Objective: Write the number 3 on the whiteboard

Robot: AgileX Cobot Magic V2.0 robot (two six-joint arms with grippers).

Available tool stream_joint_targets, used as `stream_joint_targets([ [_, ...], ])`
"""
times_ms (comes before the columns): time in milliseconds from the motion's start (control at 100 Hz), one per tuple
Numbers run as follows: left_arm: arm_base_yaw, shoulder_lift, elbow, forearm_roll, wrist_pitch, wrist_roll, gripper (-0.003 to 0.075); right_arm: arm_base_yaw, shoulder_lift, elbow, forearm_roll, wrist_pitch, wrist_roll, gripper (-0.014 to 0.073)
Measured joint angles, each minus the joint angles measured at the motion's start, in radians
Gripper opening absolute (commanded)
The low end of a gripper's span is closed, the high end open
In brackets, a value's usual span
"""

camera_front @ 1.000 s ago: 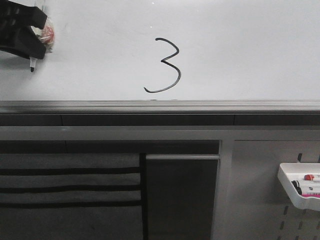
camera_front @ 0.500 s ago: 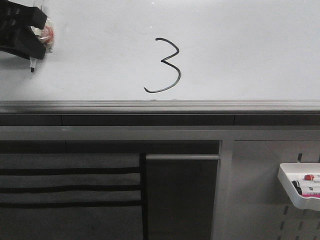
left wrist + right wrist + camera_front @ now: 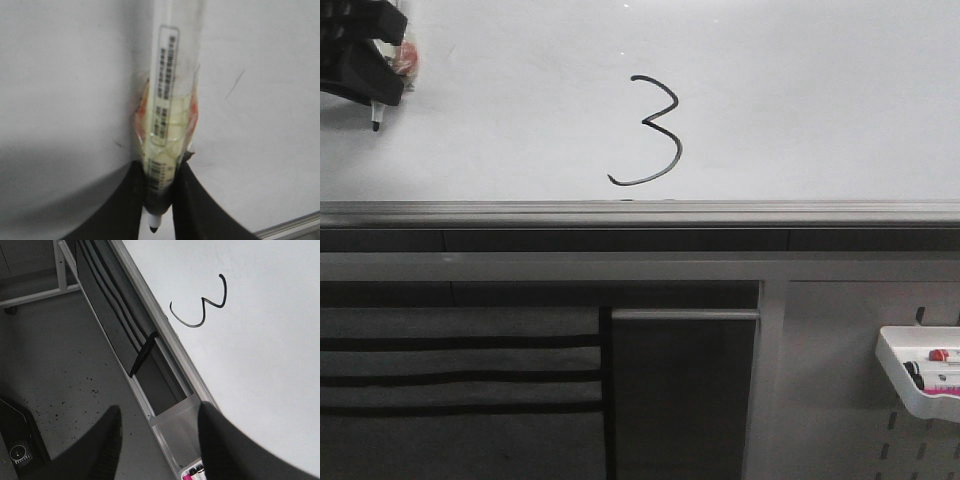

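Far left of the 3, at the upper left corner of the front view, the left gripper pinches a marker; its black fingers press on either side of the barrel, as the left wrist view shows closely; the marker's clear body carries barcode labels, some yellowish and red wrapping sits around its middle, and its dark tip pokes out past the fingers; whether that tip touches the board I cannot tell, though it sits well apart from the 3. The whiteboard fills the upper part of the front view, glossy white with faint smudges (a thin stray stroke shows near the marker in the left wrist view); the 3 stands on it as a thin black digit, its lower tail sweeping left and ending just above the rail; that dark grey rail runs along the board's lower edge, directly below the 3. Below the rail and left of the 3 lies a grey panel with black horizontal slots; right below the 3 sits a dark rectangular panel. Far right of the 3 and lower, a white tray hangs on a pegboard and holds markers. The right gripper shows only in its own wrist view; its two dark fingers stand spread apart with nothing between them, away from the 3.
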Motion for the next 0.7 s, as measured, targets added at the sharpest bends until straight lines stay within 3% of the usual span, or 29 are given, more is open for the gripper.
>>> stream_joint_targets([
  [700,0.000,0.000,0.000,0.003,0.092,0.000,-0.0018,0.000,0.000,0.000,0.000,0.039,0.001,0.0309],
])
